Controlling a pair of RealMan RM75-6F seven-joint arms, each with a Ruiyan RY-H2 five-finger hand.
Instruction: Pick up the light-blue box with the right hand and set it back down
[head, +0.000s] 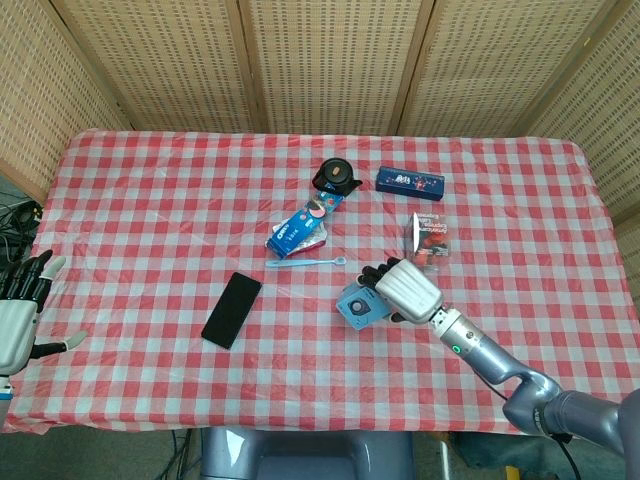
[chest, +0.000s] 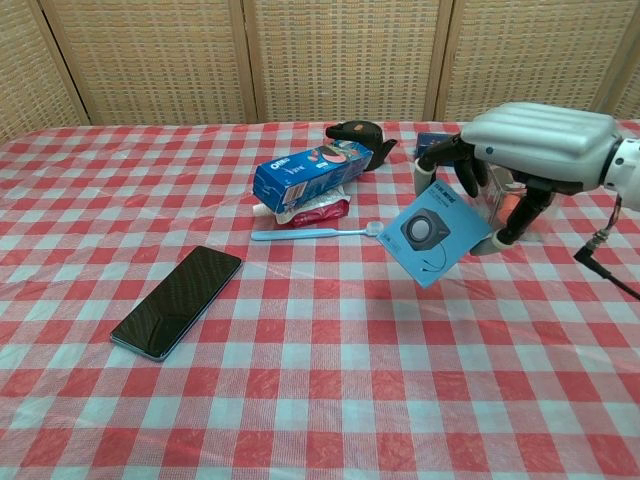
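My right hand (head: 408, 287) (chest: 530, 150) grips the light-blue box (head: 361, 304) (chest: 436, 233) from above and holds it tilted in the air over the checkered table (head: 150, 220), right of centre. The box's printed face shows toward the chest camera. My left hand (head: 18, 310) hovers at the table's left edge with its fingers spread and nothing in it; the chest view does not show it.
A black phone (head: 231, 309) (chest: 177, 301) lies left of centre. A blue toothbrush (head: 306, 263) (chest: 317, 232), an Oreo box (head: 305, 224) (chest: 312, 174), a black round object (head: 335, 177), a dark-blue box (head: 410, 181) and a clear packet (head: 428, 236) lie behind the held box.
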